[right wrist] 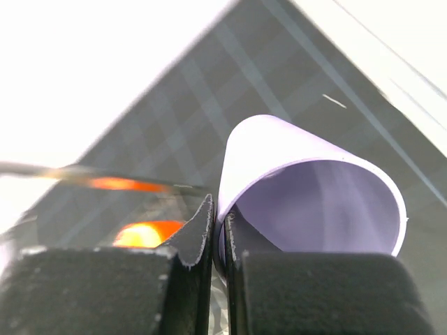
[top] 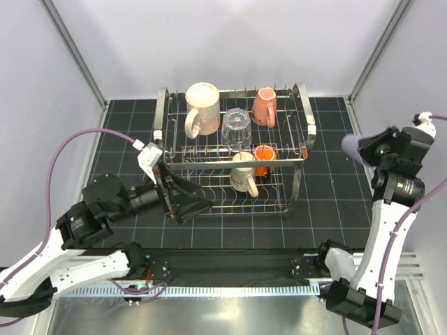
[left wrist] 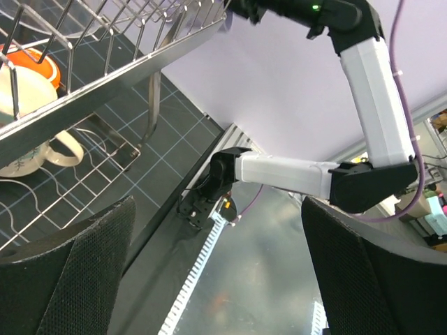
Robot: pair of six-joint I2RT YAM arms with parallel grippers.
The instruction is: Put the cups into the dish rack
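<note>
Now, with the right fingers (right wrist: 194, 241) clenched on the wall of the lavender tumbler (right wrist: 293, 150), aloft well right of the dish rack (top: 302, 112), the arm should carry it leftward, rim tipped down, while the left fingers (left wrist: 84, 269) hang spread and empty.

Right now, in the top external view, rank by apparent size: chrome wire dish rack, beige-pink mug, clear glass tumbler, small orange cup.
1. Chrome wire dish rack
2. Beige-pink mug
3. Clear glass tumbler
4. Small orange cup. It sits on the lower tier, farther from the camera and partly hidden, so its true size is unsure.
</note>
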